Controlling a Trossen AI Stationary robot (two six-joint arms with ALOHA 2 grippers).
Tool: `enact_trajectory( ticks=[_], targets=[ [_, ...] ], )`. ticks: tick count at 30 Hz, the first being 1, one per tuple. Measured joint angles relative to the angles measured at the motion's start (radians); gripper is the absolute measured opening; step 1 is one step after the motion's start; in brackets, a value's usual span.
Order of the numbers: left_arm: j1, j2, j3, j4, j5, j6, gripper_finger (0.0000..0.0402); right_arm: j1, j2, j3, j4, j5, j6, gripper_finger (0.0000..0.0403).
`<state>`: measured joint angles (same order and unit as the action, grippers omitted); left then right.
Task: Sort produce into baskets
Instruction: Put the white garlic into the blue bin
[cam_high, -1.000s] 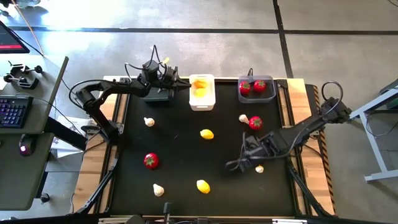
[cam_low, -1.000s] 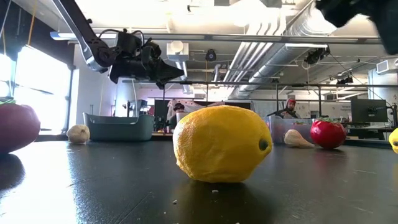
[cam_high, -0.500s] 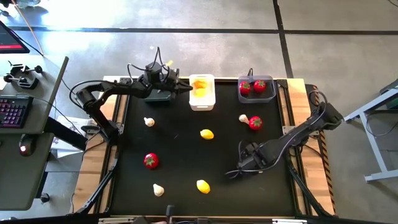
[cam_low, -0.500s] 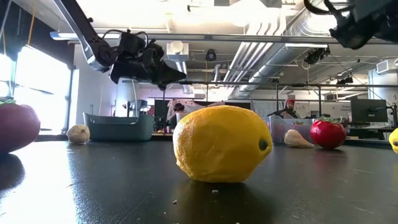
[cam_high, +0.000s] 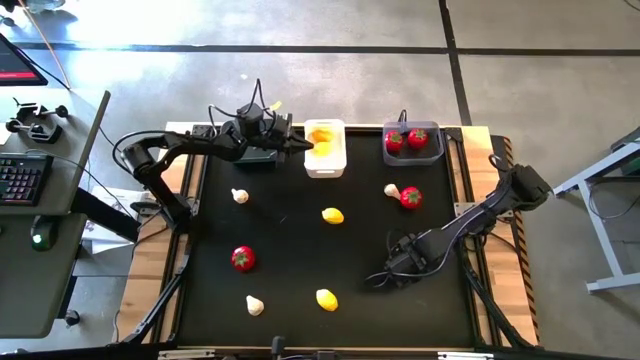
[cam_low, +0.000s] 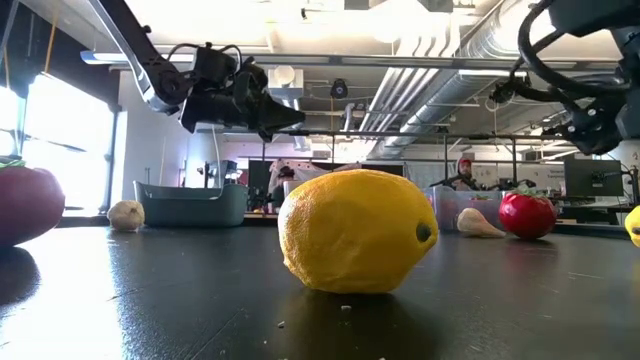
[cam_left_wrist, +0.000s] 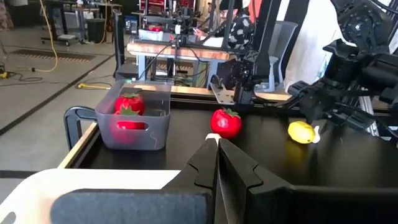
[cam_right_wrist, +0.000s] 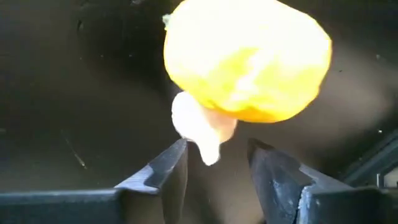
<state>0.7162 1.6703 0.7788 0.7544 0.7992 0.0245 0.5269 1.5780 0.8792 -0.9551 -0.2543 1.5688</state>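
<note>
My right gripper (cam_right_wrist: 217, 149) hangs open over the table's right near part (cam_high: 392, 272), pointing steeply down. Its fingers stand on either side of the tip of a whitish garlic piece (cam_right_wrist: 198, 127) that lies against a yellow lemon (cam_right_wrist: 249, 59); I see no touch. Both are hidden under the arm in the high view. My left gripper (cam_left_wrist: 217, 144) is shut and empty, level above the left rim of the white basket (cam_high: 325, 160), which holds lemons. A grey basket (cam_high: 412, 152) holds two red pieces.
Loose on the black mat lie two garlic pieces (cam_high: 240, 196) (cam_high: 255, 305), two lemons (cam_high: 333, 215) (cam_high: 326, 298), a red piece (cam_high: 243, 258), and a garlic (cam_high: 391, 190) beside a red piece (cam_high: 411, 198). A dark basket (cam_high: 255, 157) stands under my left arm.
My right gripper has come down toward the table and tipped more steeply downward; its arm now covers the whitish piece that showed beside it before. My left gripper has shifted slightly toward the white basket, still shut.
</note>
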Motion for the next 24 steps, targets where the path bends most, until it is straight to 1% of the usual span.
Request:
enact_trajectory(
  ticks=[5, 8, 11, 15, 16, 20, 24],
  targets=[
    [-0.004, 0.0, 0.0, 0.0, -0.003, -0.016, 0.0, 0.001, 0.0, 0.0, 0.007, 0.041, -0.042, 0.0146],
    [-0.004, 0.0, 0.0, -0.008, -0.004, -0.015, 0.0, -0.001, 0.0, 0.0, 0.01, 0.043, -0.055, 0.0128],
    [-0.004, 0.0, 0.0, -0.006, -0.004, -0.017, 0.0, -0.001, -0.001, 0.0, 0.01, 0.027, -0.06, 0.0093],
    [-0.004, 0.0, 0.0, -0.003, -0.004, -0.02, 0.0, -0.001, -0.001, 0.014, 0.005, 0.009, -0.103, 0.0022],
    [-0.004, 0.0, 0.0, -0.006, -0.004, -0.019, 0.0, -0.002, -0.001, 0.026, 0.007, 0.011, -0.111, 0.0013],
    [-0.003, 0.0, -0.017, 0.008, -0.021, -0.014, 0.0, -0.008, -0.011, 0.107, 0.003, 0.022, -0.175, 0.0014],
    [-0.001, 0.0, -0.045, 0.034, -0.027, -0.014, 0.0, -0.04, -0.04, 0.176, 0.003, 0.085, -0.284, 0.0003]
  ],
)
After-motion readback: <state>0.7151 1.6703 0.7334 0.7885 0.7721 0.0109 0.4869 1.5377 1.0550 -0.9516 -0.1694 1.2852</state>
